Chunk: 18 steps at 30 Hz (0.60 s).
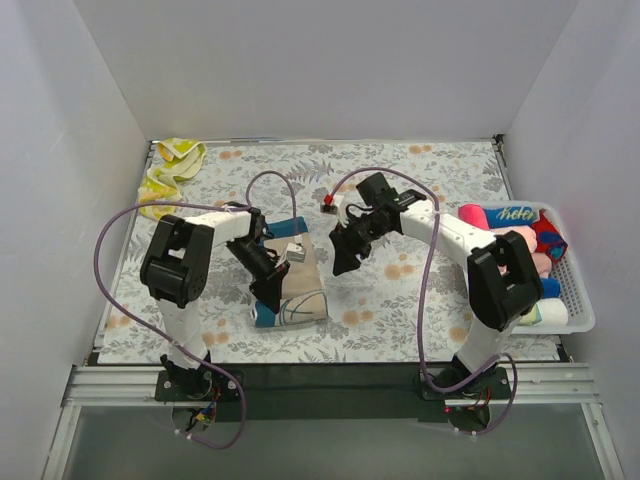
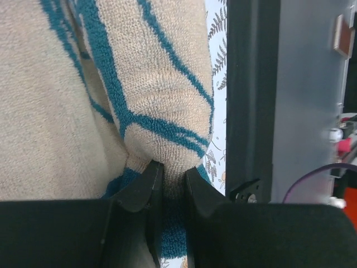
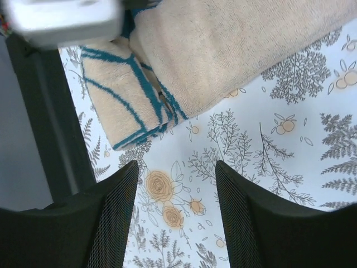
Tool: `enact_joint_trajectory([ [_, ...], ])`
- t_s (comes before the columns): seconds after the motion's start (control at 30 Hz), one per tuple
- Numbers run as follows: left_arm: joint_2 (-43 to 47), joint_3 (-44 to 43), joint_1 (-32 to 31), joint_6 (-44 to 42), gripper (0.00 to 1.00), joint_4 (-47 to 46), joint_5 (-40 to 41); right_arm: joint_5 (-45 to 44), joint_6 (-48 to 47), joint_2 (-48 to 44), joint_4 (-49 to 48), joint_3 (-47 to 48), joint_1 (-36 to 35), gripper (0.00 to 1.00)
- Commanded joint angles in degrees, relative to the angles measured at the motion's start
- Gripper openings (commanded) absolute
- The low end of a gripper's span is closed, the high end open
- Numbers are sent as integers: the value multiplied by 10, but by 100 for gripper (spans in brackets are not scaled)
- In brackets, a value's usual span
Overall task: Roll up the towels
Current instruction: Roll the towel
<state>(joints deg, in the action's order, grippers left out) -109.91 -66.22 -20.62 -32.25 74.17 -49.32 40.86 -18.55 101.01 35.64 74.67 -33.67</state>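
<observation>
- Left gripper [image 2: 170,174] is nearly closed, pinching a fold of the tan-and-blue towel [image 2: 162,111], which lies mid-table on the floral cloth [image 3: 268,139].
- Right gripper [image 3: 175,167] hangs half open and empty, just beside that towel's edge.
- Rolled towels [image 1: 520,235] fill the white basket [image 1: 580,322] at right.
- One yellow towel [image 1: 170,170] lies crumpled in the far left corner.
</observation>
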Motion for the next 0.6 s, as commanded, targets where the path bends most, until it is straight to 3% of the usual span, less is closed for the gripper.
enact_joint_trajectory([
  [0.0,-34,-36,22,-40,5,22,4,-40,-43,-35,-37,-22,-30,54],
  [0.23,-84,-69,38,-55,13,33,0,-129,-98,-60,-114,-52,-125,56],
  [0.4,-103,-77,44,-60,17,39,-3,-201,-144,-83,-219,-109,-192,79],
  [0.57,-108,-85,45,-60,18,35,-3,-232,-199,-72,-272,-151,-238,77],
])
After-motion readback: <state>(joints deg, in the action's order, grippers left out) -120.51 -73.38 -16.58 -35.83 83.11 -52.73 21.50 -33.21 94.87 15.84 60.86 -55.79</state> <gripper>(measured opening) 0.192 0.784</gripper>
